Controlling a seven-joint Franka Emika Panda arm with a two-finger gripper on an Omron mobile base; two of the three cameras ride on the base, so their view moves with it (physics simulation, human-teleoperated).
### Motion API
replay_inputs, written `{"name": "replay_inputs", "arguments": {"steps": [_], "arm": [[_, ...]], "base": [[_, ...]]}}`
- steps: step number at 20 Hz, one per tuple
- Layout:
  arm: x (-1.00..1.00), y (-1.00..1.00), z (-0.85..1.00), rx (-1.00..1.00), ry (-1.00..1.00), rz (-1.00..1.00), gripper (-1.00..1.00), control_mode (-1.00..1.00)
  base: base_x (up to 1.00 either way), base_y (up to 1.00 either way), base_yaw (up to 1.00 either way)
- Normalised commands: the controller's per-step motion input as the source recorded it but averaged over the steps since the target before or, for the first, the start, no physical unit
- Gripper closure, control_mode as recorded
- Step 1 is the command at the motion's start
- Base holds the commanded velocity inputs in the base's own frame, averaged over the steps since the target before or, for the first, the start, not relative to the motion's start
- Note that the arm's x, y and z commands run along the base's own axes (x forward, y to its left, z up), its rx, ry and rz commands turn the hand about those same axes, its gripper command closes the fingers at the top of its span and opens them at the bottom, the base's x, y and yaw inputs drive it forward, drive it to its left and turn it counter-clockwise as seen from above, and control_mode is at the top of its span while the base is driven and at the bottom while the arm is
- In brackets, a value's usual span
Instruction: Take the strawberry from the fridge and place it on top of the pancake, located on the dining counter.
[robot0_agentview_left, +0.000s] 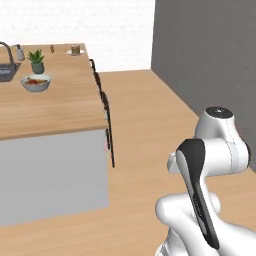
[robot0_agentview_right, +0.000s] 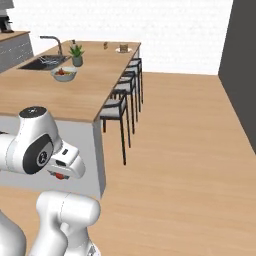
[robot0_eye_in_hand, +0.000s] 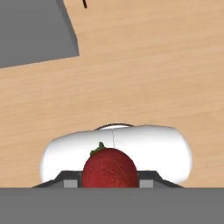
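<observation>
The gripper (robot0_eye_in_hand: 109, 181) pinched the strawberry (robot0_eye_in_hand: 109, 168) low over the floor, beside the dining worktop (robot0_agentview_right: 65, 97). The carry was under way; next, it had to reach the pancake (robot0_agentview_right: 123, 49) at the worktop's far end.

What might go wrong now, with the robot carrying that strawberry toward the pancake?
The claw pinches only the strawberry by its sides, so a jolt might drop it on the floor. The pancake sits at the far end of the dining counter, beyond the stools, which the base may bump. The bowl and plant stand nearer.
</observation>
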Motion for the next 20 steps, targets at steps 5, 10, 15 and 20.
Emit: {"name": "replay_inputs", "arguments": {"steps": [5, 10, 15, 20], "arm": [[0.00, 0.00, 0.00, 0.00, 0.00, 0.00, 1.00, 1.00], [0.00, 0.00, 0.00, 0.00, 0.00, 0.00, 1.00, 1.00], [0.00, 0.00, 0.00, 0.00, 0.00, 0.00, 1.00, 1.00], [0.00, 0.00, 0.00, 0.00, 0.00, 0.00, 1.00, 1.00]], "base": [[0.81, -1.00, 0.31], [0.88, -1.00, 0.37], [0.83, -1.00, 0.36], [0.74, -1.00, 0.33]]}}
